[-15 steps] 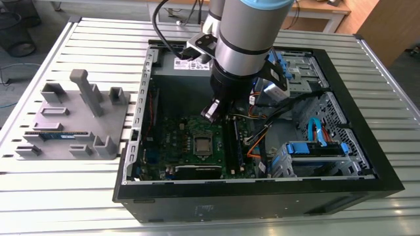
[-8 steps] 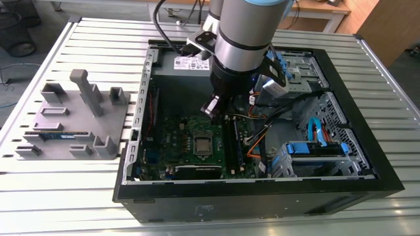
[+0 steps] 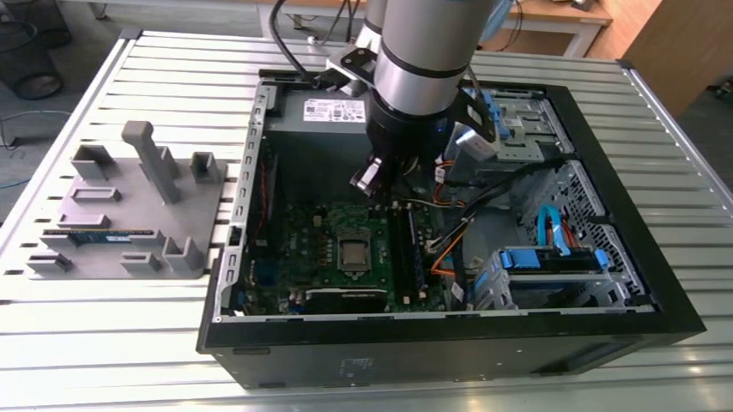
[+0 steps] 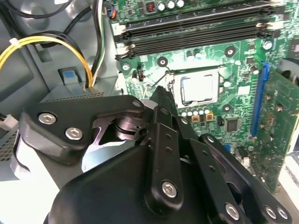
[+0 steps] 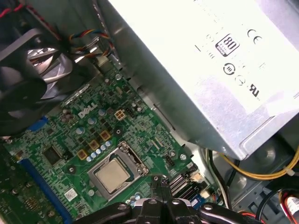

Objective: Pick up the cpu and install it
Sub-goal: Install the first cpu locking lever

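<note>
Hovering inside the open PC case [image 3: 675, 318], the tool [image 3: 369, 184] hangs above the motherboard [image 3: 315, 257], near the socket [image 5: 117, 175] but not over it. The cpu [image 5: 112, 176] already sits flat in the socket; in the second wrist view it shows as a shiny square [image 4: 198, 88] within the silver frame, with the fingertips [image 4: 161, 95] just beside that frame and apart from the chip. In both wrist views the fingers look pressed together with nothing between them, so the tool reads as clenched and empty. Judged from this, pick and place are done and the step in hand is finishing the install or clearing off. Whether the frame is latched cannot be told. Any further move calls for care around the yellow cables [image 4: 51, 42] and memory slots [image 4: 196, 30] close by. A grey parts tray [image 3: 126, 215] sits on the bench [image 3: 69, 343] beside the case.
</note>
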Available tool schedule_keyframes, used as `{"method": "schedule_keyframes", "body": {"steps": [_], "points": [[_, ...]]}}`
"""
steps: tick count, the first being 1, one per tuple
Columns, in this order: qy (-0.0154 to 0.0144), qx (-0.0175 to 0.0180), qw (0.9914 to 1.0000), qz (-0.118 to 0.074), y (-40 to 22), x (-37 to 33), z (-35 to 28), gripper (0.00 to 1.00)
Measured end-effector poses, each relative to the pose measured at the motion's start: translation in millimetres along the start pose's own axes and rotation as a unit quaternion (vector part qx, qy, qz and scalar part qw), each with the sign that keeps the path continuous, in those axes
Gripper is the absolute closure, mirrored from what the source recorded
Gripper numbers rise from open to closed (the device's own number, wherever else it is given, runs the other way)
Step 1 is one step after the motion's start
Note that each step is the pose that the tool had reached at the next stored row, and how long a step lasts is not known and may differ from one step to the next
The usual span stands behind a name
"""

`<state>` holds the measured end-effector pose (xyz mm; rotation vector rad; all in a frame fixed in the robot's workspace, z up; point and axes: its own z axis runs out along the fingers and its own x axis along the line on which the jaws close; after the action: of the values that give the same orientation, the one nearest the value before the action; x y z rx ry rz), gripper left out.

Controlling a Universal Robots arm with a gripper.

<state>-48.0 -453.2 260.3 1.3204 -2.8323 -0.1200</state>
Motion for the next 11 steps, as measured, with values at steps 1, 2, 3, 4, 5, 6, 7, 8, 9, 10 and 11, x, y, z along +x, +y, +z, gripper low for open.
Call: {"method": "schedule_keyframes", "body": {"steps": [1, 2, 3, 4, 5, 6, 7, 8, 9, 10, 11], "points": [[0.0000, 0.0000, 1.00000, 0.000, 0.9, -1.1, 0.2, 0.89], [0.0000, 0.0000, 1.00000, 0.000, 1.8, -2.2, 0.3, 0.89], [0.0000, 0.0000, 1.00000, 0.000, 2.7, -3.3, 0.4, 0.89], [0.0000, 0.0000, 1.00000, 0.000, 3.6, -4.4, 0.6, 0.89], [0.0000, 0.0000, 1.00000, 0.000, 4.2, -5.1, 0.7, 0.89], [0.0000, 0.0000, 1.00000, 0.000, 4.7, -5.7, 0.9, 0.89], [0.0000, 0.0000, 1.00000, 0.000, 5.0, -6.1, 1.1, 0.89], [0.0000, 0.0000, 1.00000, 0.000, 5.3, -6.5, 1.4, 0.89], [-0.0001, 0.0000, 1.00000, 0.000, 5.6, -6.9, 1.8, 0.89], [0.0000, 0.0000, 1.00000, 0.000, 6.2, -7.6, 2.1, 0.89], [0.0000, 0.0000, 1.00000, 0.000, 6.8, -8.5, 2.4, 0.89]]}}
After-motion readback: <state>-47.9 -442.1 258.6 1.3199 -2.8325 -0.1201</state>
